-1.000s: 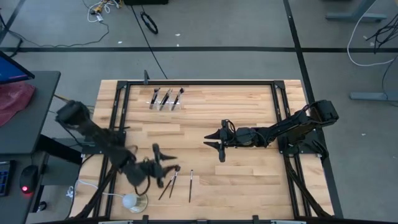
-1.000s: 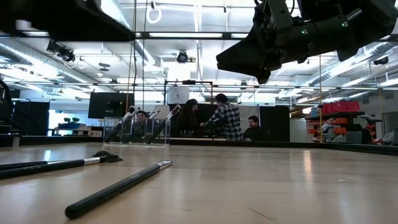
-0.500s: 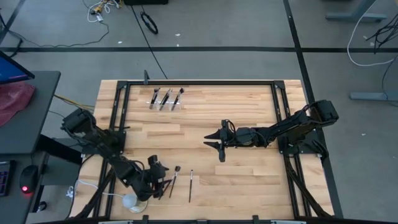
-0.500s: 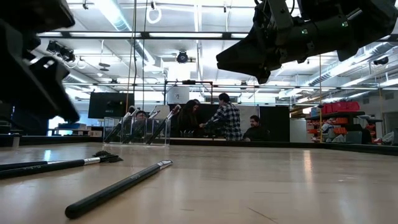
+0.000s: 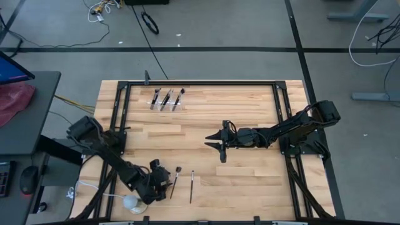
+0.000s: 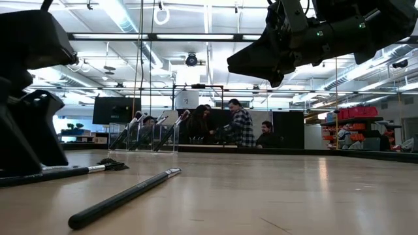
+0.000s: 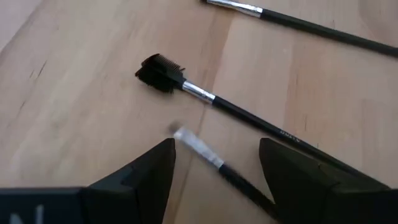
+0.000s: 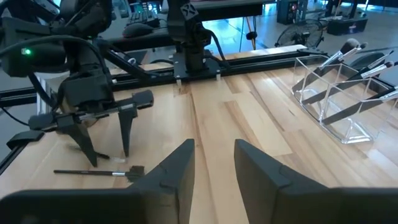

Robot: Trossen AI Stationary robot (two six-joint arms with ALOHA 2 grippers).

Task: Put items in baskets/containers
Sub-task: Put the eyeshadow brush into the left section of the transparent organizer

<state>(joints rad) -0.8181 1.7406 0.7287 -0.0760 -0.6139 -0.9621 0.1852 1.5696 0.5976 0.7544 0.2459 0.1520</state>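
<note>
Three slim dark brushes lie flat on the wood near the table's front left. One has a fluffy head (image 7: 163, 73), one lies farther off (image 7: 298, 23), and the third, with a silver ferrule (image 7: 198, 148), is between the open fingers of my left gripper (image 7: 214, 165). That gripper (image 5: 161, 180) slants down just above the brush, one finger on each side. The clear holder (image 5: 166, 100) stands at the far left with three brushes leaning in it. My right gripper (image 5: 220, 145) hangs above the table's middle, open on nothing.
A white ball on a clear round base (image 5: 132, 202) sits by the near edge, close beside my left arm. A black frame (image 5: 200, 83) runs round the tabletop. Bare wood lies between the loose brushes (image 5: 192, 186) and the holder. People stand in the room beyond (image 6: 238, 124).
My left gripper has come down toward the table's near edge, onto the loose brushes, rolling about its wrist and tipping its fingers downward. The brushes have stayed where they lay.
</note>
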